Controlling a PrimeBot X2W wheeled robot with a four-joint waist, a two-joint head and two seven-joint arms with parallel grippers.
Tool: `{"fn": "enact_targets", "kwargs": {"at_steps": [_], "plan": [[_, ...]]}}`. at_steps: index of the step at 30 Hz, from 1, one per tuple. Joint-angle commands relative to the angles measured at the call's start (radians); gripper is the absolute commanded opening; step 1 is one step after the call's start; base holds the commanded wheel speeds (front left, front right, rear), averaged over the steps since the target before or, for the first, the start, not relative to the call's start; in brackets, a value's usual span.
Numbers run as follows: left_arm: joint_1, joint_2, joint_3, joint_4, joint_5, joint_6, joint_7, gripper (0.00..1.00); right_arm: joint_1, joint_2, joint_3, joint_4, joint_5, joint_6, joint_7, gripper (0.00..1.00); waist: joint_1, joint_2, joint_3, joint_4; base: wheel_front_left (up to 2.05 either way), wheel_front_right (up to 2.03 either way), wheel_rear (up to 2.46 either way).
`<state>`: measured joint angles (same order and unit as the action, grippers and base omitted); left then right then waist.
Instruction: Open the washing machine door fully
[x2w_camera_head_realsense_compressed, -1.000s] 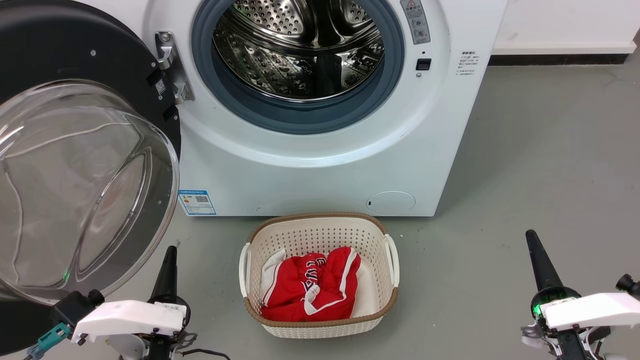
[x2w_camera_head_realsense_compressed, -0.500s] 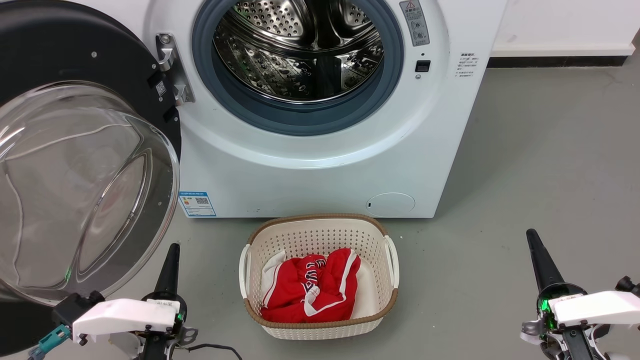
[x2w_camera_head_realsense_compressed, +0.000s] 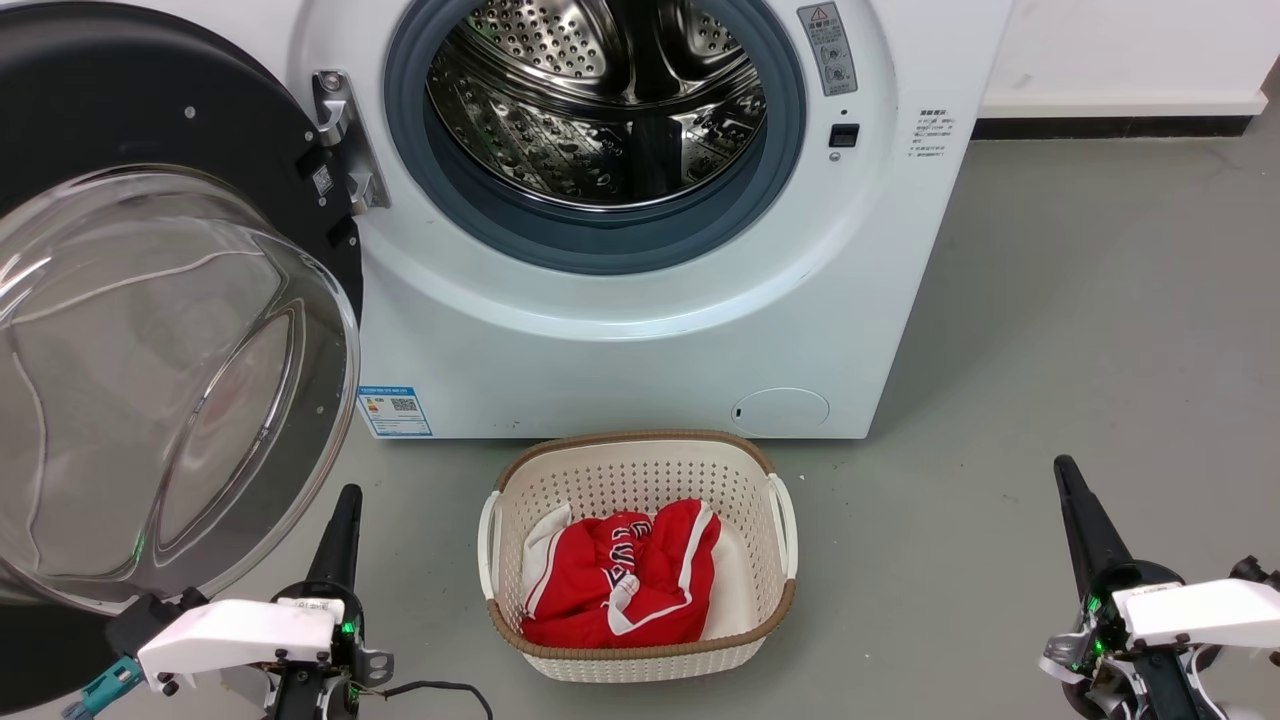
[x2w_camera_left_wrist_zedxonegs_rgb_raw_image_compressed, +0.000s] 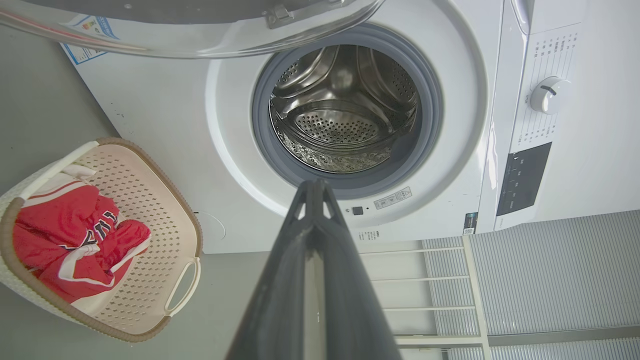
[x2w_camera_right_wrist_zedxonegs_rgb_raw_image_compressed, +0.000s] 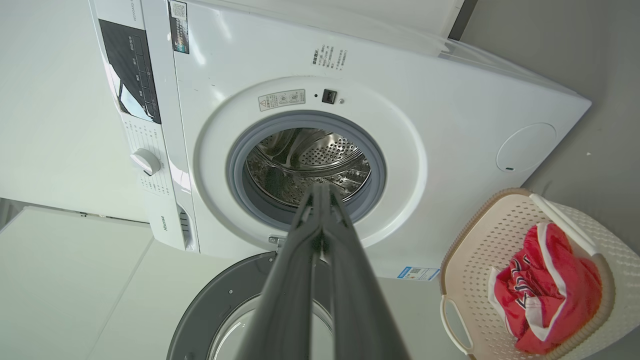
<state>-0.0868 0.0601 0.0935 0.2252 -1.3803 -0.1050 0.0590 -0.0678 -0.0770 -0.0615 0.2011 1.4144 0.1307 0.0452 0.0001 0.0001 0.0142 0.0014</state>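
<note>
1. Clearly, the washing machine door (x2w_camera_head_realsense_compressed: 170, 330) stands swung wide at my left, beside the uncovered drum (x2w_camera_head_realsense_compressed: 600, 100).
2. My left gripper (x2w_camera_head_realsense_compressed: 348, 495) sits near the door's lower rim, fingers pressed together, empty.
3. My right gripper (x2w_camera_head_realsense_compressed: 1063, 468) is likewise closed and empty, above the floor (x2w_camera_head_realsense_compressed: 1100, 300).
4. A basket (x2w_camera_head_realsense_compressed: 640, 437) holds a red garment (x2w_camera_head_realsense_compressed: 620, 580).

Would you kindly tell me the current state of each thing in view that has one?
washing machine door: swung wide open
drum: exposed, no laundry visible
basket: upright, holding a red garment
left gripper: shut, empty
right gripper: shut, empty
</note>
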Motion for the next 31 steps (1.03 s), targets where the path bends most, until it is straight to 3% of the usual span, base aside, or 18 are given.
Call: {"fn": "enact_targets", "kwargs": {"at_steps": [1, 31], "plan": [[-0.018, 0.000, 0.003, -0.001, -0.018, -0.004, 0.003, 0.00, -0.022, -0.003, -0.003, 0.001, 0.019, 0.000, 0.003, 0.00, 0.0000, -0.0001, 0.000, 0.000, 0.00, 0.00, 0.00], [-0.026, -0.011, 0.024, 0.022, -0.233, -0.029, 0.059, 0.00, -0.044, 0.005, -0.022, 0.045, 0.225, 0.000, 0.045, 0.00, -0.0001, -0.0001, -0.011, -0.001, 0.00, 0.00, 0.00]]}}
